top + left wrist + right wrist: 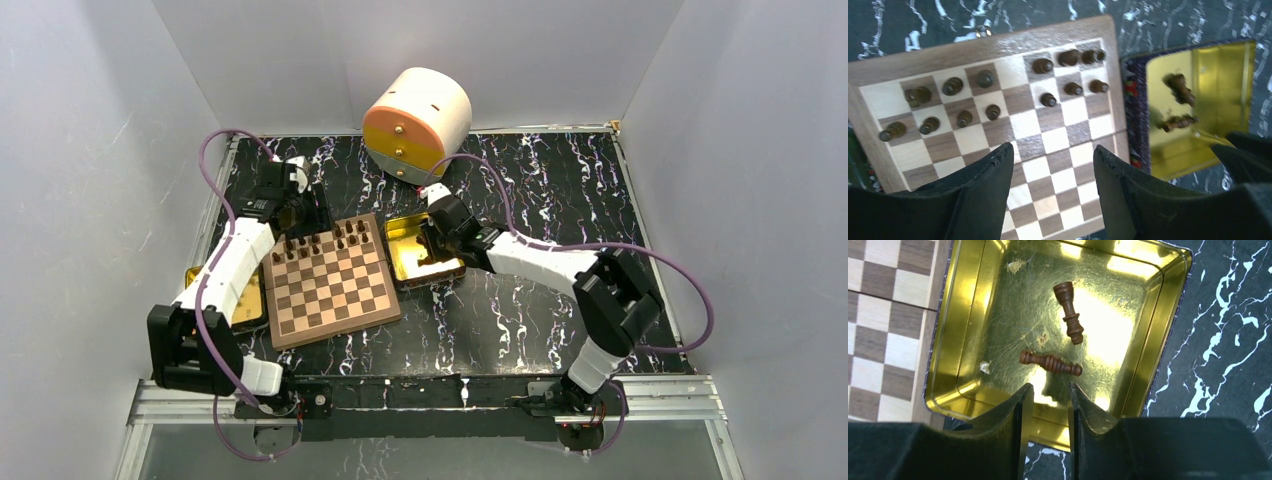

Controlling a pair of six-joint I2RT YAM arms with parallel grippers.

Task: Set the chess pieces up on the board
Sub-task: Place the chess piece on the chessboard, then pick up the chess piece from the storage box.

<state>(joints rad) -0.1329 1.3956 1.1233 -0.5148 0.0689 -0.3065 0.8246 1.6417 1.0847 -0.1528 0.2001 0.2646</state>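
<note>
The board (335, 295) lies left of centre, with several dark chess pieces (320, 240) standing on its two far rows. My left gripper (308, 215) hovers over that far end, open, with bare squares showing between its fingers (993, 170). In the left wrist view the pieces (1043, 65) stand beyond the fingertips. Two more pieces lie on their sides in the gold tin (955, 330): one (1069, 312) farther off, one (1050, 362) just ahead of my right gripper (1050, 386). That gripper is open by a narrow gap, holds nothing, and hangs over the tin's near rim.
A round white and orange container (418, 122) stands at the back of the black marbled table. A second gold tin (248, 305) lies left of the board, partly under the left arm. Grey walls close in on three sides.
</note>
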